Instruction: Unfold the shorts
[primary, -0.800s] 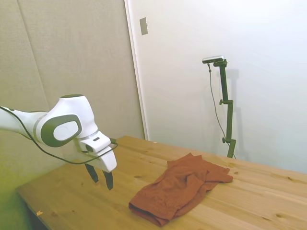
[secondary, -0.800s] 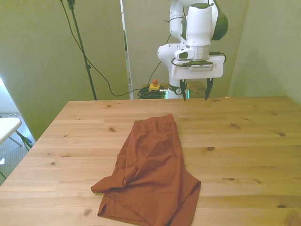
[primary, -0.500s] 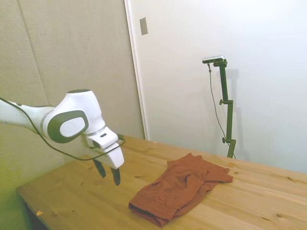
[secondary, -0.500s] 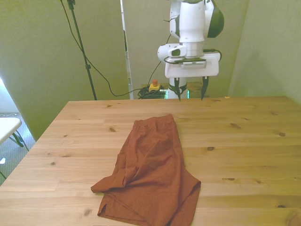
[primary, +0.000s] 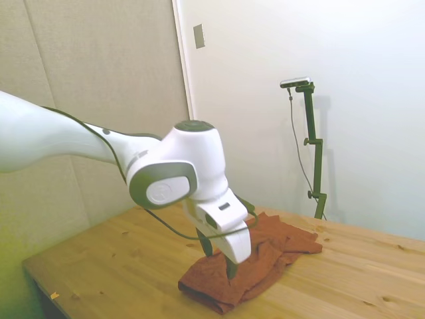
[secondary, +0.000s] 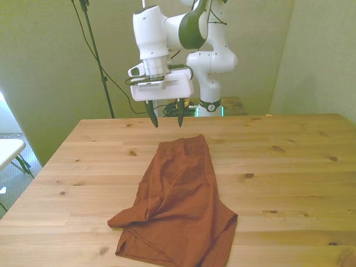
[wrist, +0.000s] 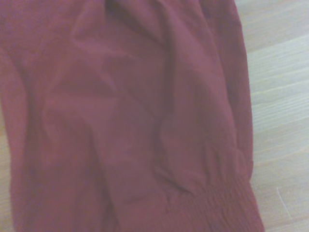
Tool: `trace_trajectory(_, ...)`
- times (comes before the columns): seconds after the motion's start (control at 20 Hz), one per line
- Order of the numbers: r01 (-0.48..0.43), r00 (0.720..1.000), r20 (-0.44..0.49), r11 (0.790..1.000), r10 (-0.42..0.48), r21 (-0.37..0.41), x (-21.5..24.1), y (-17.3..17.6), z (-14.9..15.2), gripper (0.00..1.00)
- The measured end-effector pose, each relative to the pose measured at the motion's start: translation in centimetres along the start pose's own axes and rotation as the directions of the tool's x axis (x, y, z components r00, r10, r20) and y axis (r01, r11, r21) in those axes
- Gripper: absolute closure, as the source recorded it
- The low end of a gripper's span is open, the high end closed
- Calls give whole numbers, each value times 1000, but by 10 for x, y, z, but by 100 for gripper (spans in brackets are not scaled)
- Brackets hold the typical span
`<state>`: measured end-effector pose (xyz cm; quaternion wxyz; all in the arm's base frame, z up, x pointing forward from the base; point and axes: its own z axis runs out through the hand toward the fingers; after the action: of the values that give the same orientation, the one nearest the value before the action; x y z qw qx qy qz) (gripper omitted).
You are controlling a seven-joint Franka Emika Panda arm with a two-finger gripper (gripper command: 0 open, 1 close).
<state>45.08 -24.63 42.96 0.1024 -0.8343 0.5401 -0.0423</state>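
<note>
- since the earlier frames the arm (secondary: 189,25) has been swung toward the front view's left, and the tool (secondary: 164,114) is now carried near the far end of the shorts (secondary: 178,200), where before it hung off toward the front view's right.
- nothing is held by the tool; its two dark fingers (secondary: 152,114) are seen spread apart and pointed down, clear of the counter (secondary: 289,167).
- in the side view the tool (primary: 218,259) is seen in front of the shorts (primary: 279,242), so part of the cloth is hidden by it; contact cannot be judged from that view.
- the shorts are laid on the counter, folded and rumpled, with the narrow end toward the far edge and the wider end near the front edge.
- the shorts have not been shifted since the earlier frames.
- in the wrist view, creased rust-brown cloth (wrist: 125,121) fills most of the picture, with a gathered band (wrist: 212,205) along one end and bare wood (wrist: 280,96) beside it.
</note>
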Motion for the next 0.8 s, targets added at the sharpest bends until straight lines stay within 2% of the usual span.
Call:
trace_trajectory(0.15, -23, 999, 44, 1000, 23, -5, 21, 8, 22, 0)
trace_trajectory(0.35, -27, 996, 81, 1000, 26, 8, 36, 15, 36, 0)
trace_trajectory(0.8, 22, 983, 176, 990, -47, 143, 40, 20, 55, 0)
